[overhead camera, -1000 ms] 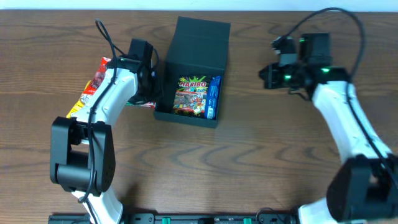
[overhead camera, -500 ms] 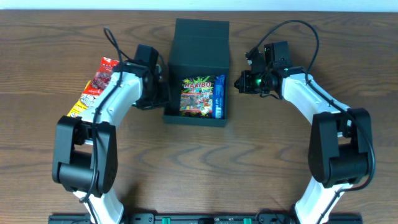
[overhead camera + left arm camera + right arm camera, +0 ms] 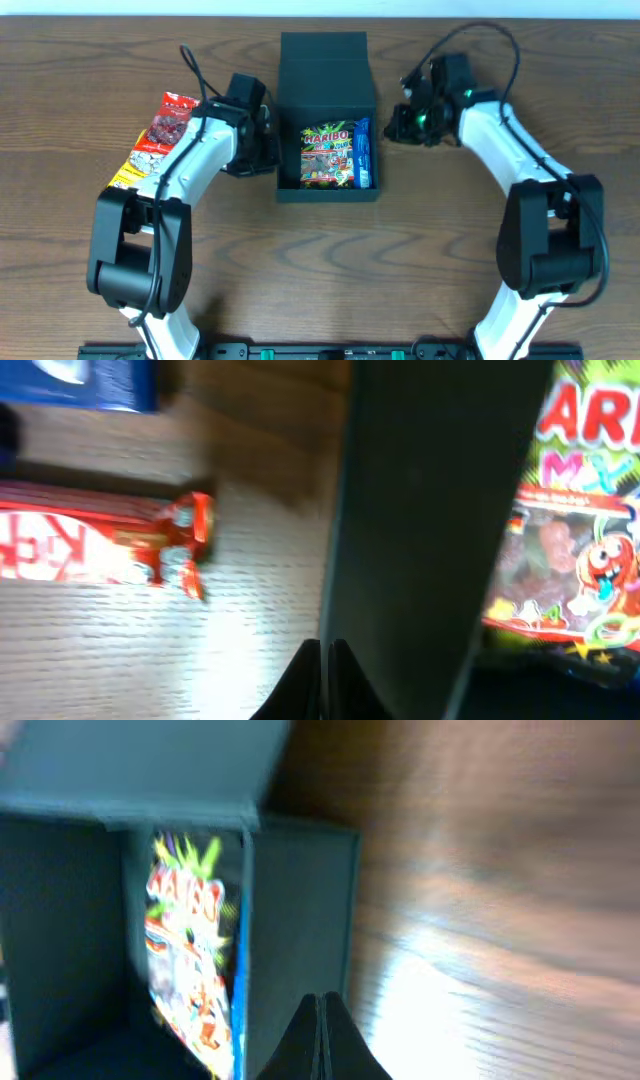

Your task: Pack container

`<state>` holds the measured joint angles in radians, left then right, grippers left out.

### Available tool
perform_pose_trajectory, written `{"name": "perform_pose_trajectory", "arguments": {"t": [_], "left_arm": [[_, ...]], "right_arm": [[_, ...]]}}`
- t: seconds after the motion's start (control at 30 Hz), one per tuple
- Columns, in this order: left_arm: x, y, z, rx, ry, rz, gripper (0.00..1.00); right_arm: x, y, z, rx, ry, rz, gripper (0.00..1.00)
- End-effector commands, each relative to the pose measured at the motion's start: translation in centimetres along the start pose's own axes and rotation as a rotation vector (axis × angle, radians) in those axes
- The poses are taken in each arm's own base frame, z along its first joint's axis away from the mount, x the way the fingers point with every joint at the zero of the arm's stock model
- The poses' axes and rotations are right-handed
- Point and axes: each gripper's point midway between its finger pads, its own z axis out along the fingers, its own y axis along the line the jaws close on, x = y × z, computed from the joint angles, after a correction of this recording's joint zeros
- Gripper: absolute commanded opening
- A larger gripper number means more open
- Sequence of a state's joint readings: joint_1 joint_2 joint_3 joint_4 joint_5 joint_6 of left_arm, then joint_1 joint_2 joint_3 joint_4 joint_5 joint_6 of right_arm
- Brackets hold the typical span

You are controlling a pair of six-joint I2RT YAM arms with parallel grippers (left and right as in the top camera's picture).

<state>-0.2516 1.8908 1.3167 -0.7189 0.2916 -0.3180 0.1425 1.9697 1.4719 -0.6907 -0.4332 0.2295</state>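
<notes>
Container point(image 3: 323, 65) open mid-table, flanked on both sides.
Left gripper point(image 3: 325, 660), pinched together, seems to touch its left wall; right gripper point(image 3: 322, 1015), likewise closed, hangs beside the right wall, probably to square it; Haribo packet point(image 3: 326, 155) lies inside.

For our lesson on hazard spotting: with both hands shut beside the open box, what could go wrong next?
1. The left hand sits close against the container wall; a sideways move could shove it.
2. The KitKat lies near that hand; a sweep could knock it away.
3. The Haribo packet fills much of the container; further packets may jam.
</notes>
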Motion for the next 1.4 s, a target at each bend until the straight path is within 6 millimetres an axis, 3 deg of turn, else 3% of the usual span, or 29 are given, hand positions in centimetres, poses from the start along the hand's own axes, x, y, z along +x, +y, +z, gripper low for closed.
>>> {"name": "perform_pose_trajectory", "arguments": {"t": [0.0, 0.1, 0.27, 0.47, 0.77, 1.17, 1.37], "left_arm": [[-1.1, 0.5, -0.6, 0.000, -0.033, -0.021, 0.06], [-1.6, 0.4, -0.6, 0.005, -0.051, -0.018, 0.06], [-2.4, 0.1, -0.7, 0.017, -0.083, -0.011, 0.06], [-3.0, -0.2, -0.7, 0.028, -0.109, -0.004, 0.06], [-3.2, -0.3, -0.8, 0.032, -0.118, -0.005, 0.06], [-3.4, -0.4, -0.8, 0.035, -0.127, -0.003, 0.06], [-3.6, -0.5, -0.8, 0.038, -0.134, -0.001, 0.06]], "right_arm": [[-3.9, 1.3, -4.1, 0.078, -0.116, -0.127, 0.01], [-4.1, 4.3, -4.9, 0.059, -0.117, -0.229, 0.01], [-1.0, 6.7, -2.0, 0.083, -0.018, -0.302, 0.02], [1.2, 7.0, 1.0, 0.138, 0.063, -0.338, 0.01], [3.4, 4.4, 5.4, 0.237, 0.165, -0.263, 0.01], [3.9, 4.0, 6.1, 0.242, 0.187, -0.253, 0.01], [4.5, 4.8, 6.6, 0.236, 0.199, -0.273, 0.01]]}}
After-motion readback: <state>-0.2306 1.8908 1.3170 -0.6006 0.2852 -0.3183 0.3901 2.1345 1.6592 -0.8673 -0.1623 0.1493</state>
